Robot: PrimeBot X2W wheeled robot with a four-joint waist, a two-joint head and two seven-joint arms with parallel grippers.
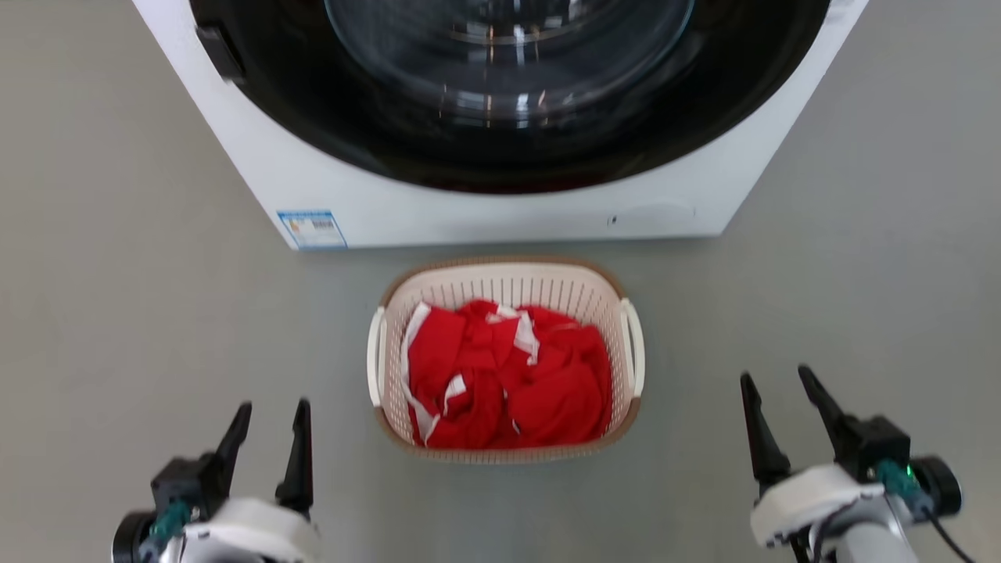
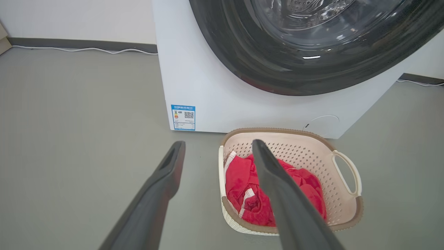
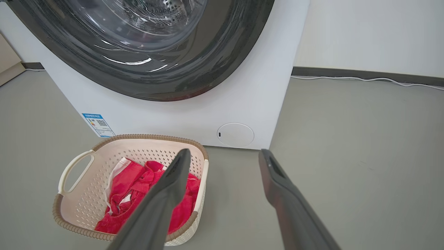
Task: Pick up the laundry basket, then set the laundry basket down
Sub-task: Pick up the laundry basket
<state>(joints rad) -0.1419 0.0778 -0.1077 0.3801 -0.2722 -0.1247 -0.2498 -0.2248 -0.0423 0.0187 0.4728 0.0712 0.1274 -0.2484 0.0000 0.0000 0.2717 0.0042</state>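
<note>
cream-white plastic, pierced all over with small holes, makes up the laundry basket (image 1: 508, 288), a rounded rectangle topped by a brown woven-look rim (image 1: 508, 457), with a white loop handle (image 1: 635, 348) on each short side. it stands upright on the grey floor (image 1: 117, 328), just in front of the white washing machine (image 1: 500, 215), below the dark round door (image 1: 508, 117); a narrow strip of floor shows between the two in the head view. a crumpled red cloth with white trim (image 1: 508, 383) lies inside, covers most of the bottom and stays below the rim. a small blue-edged sticker (image 1: 311, 229) sits on the machine's lower front corner, on the robot's left. the left pincer (image 1: 274, 405) is at the lower left of the head view, its two dark fingers parted with a clear gap and nothing between them, well apart from the basket's left side. the right pincer (image 1: 774, 374) is at the lower right, its fingers likewise spread and empty, well apart from the basket's right side. in each wrist view the basket lies beyond the inner finger, with no finger touching it, both handles free.
</note>
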